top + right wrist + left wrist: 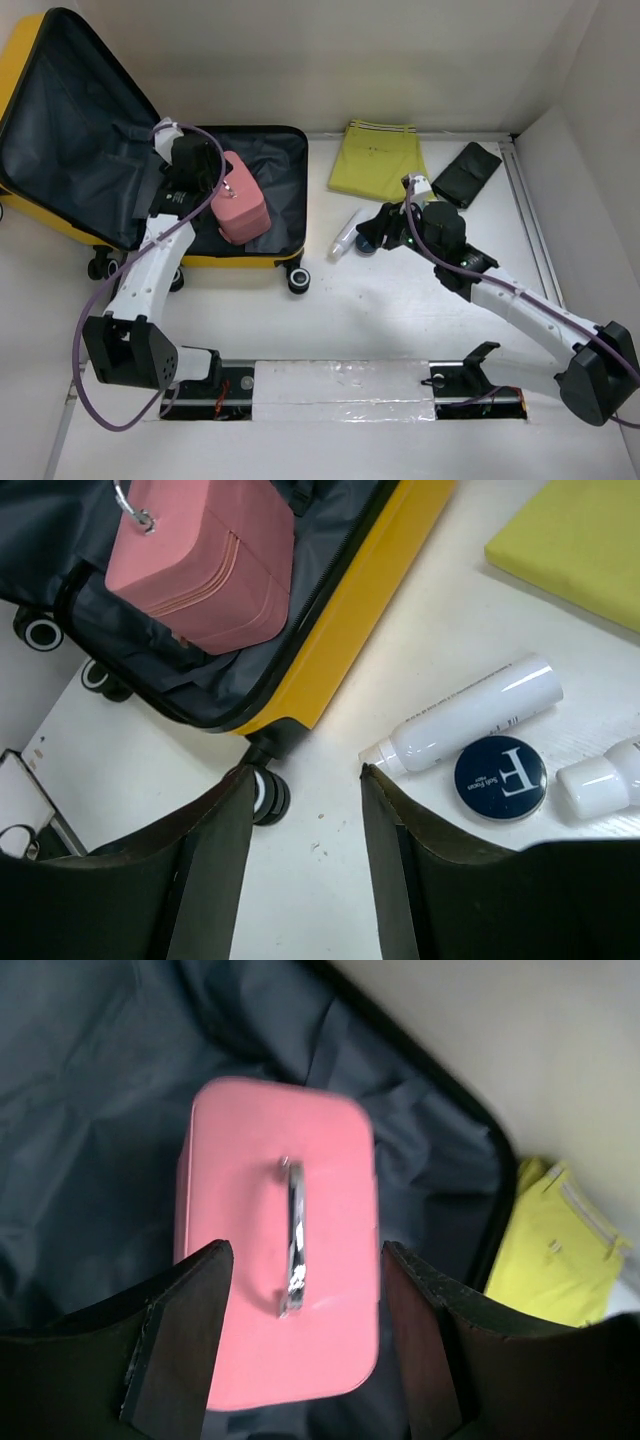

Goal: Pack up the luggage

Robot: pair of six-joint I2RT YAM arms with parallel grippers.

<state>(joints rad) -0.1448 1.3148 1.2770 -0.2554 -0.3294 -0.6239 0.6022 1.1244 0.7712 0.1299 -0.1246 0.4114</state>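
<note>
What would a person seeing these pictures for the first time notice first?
The open yellow luggage at the far left, with a pink pouch lying on its grey lining under the open left gripper. To its right, a folded yellow garment and a white bottle lie on the table, near the open right gripper.

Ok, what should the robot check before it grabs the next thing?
1. Luggage lies open: ok.
2. Pink pouch inside it: ok.
3. Left gripper open above the pouch: ok.
4. Right gripper open and empty: ok.
5. White bottle lined up under the right gripper: not ok, it lies off to one side.
6. Yellow garment packed: not ok, on the table.
</note>
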